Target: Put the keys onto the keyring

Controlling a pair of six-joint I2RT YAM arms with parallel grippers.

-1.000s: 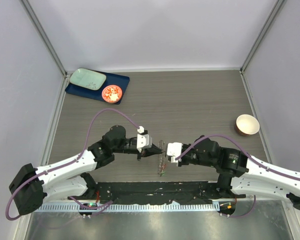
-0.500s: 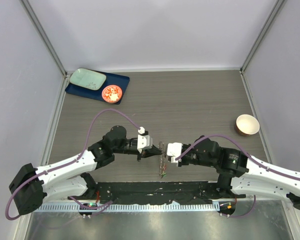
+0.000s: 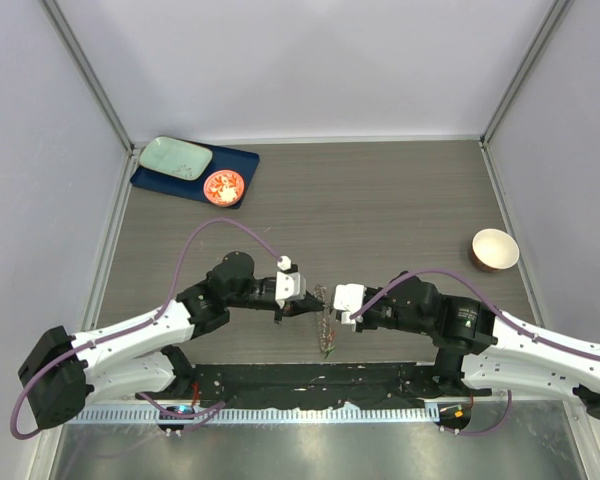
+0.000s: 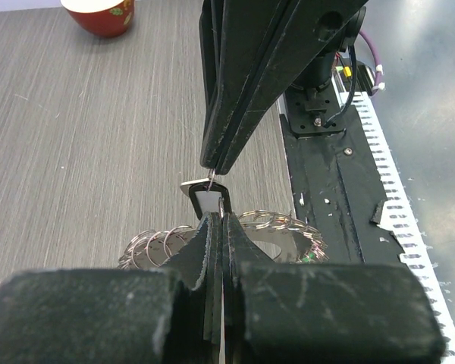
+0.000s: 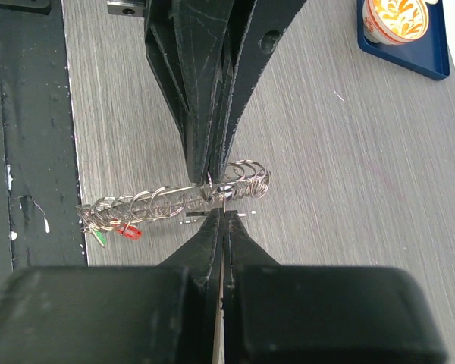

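Both claws pinched shut, tip to tip, with the work between them.
Left gripper [image 4: 216,220] clamps a small flat silver tab [image 4: 207,199], likely a key. Right gripper [image 5: 221,216] closes on a thin wire loop just beyond it, grip unclear. The keyring, a floppy bunch of grey wire rings [image 5: 167,203], runs across both tips, with the green [image 5: 98,236] and red plastic-headed keys [image 5: 129,232] at its end left of the right claw. Light, limp, slippery: grip flat faces, not wire.

From above, the keyring [image 3: 325,322] is too small for you to tell single keys. In your left wrist view, the left gripper [image 4: 217,221] hides the keyring's middle, and the bowl [image 4: 98,15] beyond the keyring is cut off.
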